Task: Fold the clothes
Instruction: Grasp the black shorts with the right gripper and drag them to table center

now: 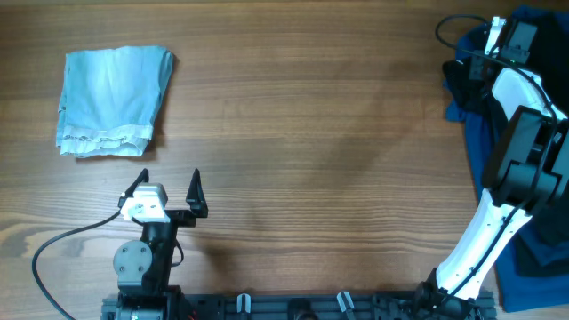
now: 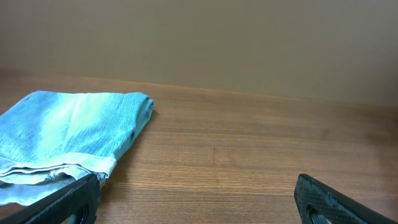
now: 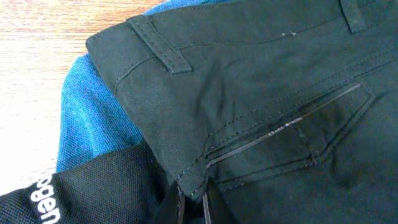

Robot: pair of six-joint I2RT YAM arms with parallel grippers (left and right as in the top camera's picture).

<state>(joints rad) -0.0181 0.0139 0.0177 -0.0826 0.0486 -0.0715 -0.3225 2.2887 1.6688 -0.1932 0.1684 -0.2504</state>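
Note:
A folded pale-blue denim garment (image 1: 111, 100) lies at the table's far left; it also shows in the left wrist view (image 2: 68, 134). My left gripper (image 1: 167, 194) is open and empty, near the front edge, short of that garment. A heap of clothes (image 1: 476, 124) lies at the far right. My right gripper (image 1: 493, 40) reaches into it. In the right wrist view its fingers (image 3: 194, 200) are shut on a fold of the black shorts (image 3: 261, 99), by a welt pocket. A blue garment (image 3: 87, 124) and a black mesh garment (image 3: 93, 186) lie under the shorts.
Bare wooden table (image 1: 311, 133) spans the middle between the folded garment and the heap. A black cable (image 1: 53, 253) loops at the front left beside the left arm's base. The right arm's white links (image 1: 524, 133) lie over the heap.

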